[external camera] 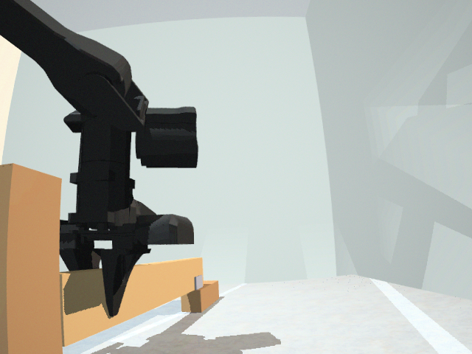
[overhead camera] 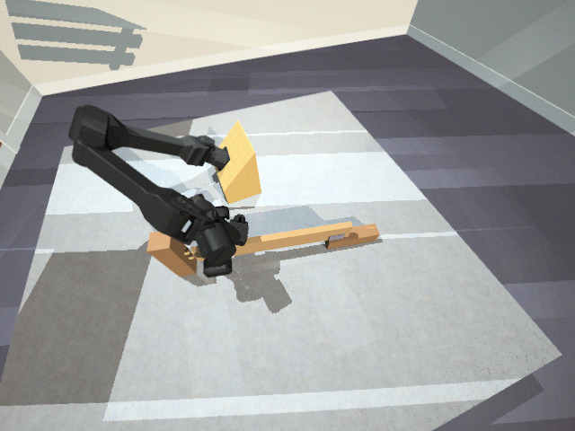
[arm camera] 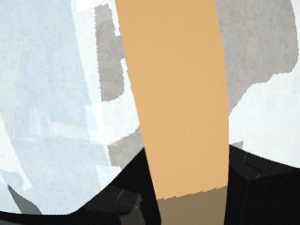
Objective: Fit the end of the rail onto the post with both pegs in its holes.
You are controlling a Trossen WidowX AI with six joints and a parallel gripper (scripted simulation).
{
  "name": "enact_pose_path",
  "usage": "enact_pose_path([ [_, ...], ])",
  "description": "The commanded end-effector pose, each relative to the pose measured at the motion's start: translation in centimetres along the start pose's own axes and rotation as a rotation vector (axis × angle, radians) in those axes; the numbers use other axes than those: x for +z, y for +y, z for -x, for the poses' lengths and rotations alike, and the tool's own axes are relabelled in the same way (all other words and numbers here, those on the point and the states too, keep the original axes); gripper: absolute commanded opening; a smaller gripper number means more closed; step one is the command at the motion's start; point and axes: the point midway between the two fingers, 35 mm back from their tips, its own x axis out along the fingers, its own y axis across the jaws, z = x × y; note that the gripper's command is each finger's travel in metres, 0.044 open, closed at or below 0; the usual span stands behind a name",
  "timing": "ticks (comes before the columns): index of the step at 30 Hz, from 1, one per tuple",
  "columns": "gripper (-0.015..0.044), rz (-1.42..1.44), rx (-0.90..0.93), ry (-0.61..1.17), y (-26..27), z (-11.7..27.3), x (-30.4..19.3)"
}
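At the near end of the rail (overhead camera: pixel 296 237), close to the post (overhead camera: pixel 169 254), I am clamping my gripper (external camera: pixel 110 289) on the wood from above, one finger down each long side. From the top view the rail's long axis is running from about nine o'clock at the post out to three o'clock, where its far end is sitting in the bracket (overhead camera: pixel 335 240) on the footboard block (overhead camera: pixel 358 233). So the post is lying just at my nine o'clock side, and that is the way the rail has to travel.

From the top, the pegs (overhead camera: pixel 189 252) are showing as short pale stubs between the post face and the rail end, so I am judging that they are not fully seated. From the side, the rail end is looking very close to the post, but whether it is touching I cannot tell from that angle. The rail is also appearing to slope a little there, though perspective may be exaggerating this.

Through the wrist camera the rail is running straight ahead between my fingers, lifted off the worktop (overhead camera: pixel 324 324). The push should be going squarely along that axis; any skew could be jamming the pegs in the holes.
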Motion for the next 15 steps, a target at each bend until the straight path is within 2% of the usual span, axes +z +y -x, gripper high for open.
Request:
enact_pose_path([
  [1, 0.0, 0.005, -0.002, 0.003, -0.01, -0.04, -0.2],
  [15, 0.0, 0.005, -0.002, 0.003, -0.03, 0.01, -0.63],
])
